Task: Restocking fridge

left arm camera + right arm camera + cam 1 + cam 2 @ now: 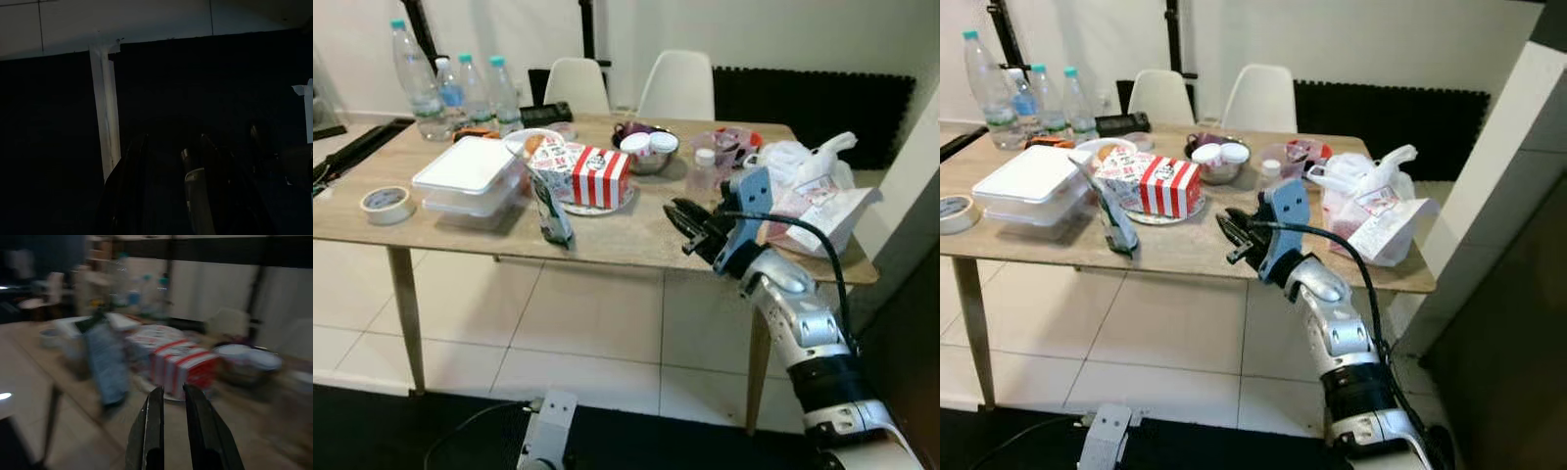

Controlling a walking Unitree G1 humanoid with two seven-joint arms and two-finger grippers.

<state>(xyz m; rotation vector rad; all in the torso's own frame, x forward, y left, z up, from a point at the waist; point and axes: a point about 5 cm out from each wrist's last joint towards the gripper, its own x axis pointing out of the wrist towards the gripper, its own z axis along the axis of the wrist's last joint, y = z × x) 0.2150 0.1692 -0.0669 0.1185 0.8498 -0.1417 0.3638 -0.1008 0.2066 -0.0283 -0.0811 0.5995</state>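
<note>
From the left eye view, your right gripper (683, 221) hangs over the near edge of the wooden table (636, 235), black fingers nearly pressed together with only a slim gap, pinching nothing; ahead of it and off to its left stands the tilted milk carton (549, 200), close to the table's front edge; just beyond the carton, further from the gripper, sits the red-and-white striped box (597, 175) on a plate; beside that, further left of the gripper, a white lidded container (470, 174), and well apart a roll of tape (385, 204); four water bottles (460, 91) stand at the far corner; to the gripper's right lie white plastic bags (813, 186).

From the right eye view you get the same layout; a steel bowl with white lids (1219, 161) sits beyond the gripper, past the striped box.

Your left wrist view is very dark; the left gripper (166, 161) hangs idle over dark flooring with a pale strip of tape (106, 117), and you cannot tell how its fingers stand.

Your right wrist view is blurred; the fingers (198, 426) run close side by side, and the carton stands ahead, apart from them.
</note>
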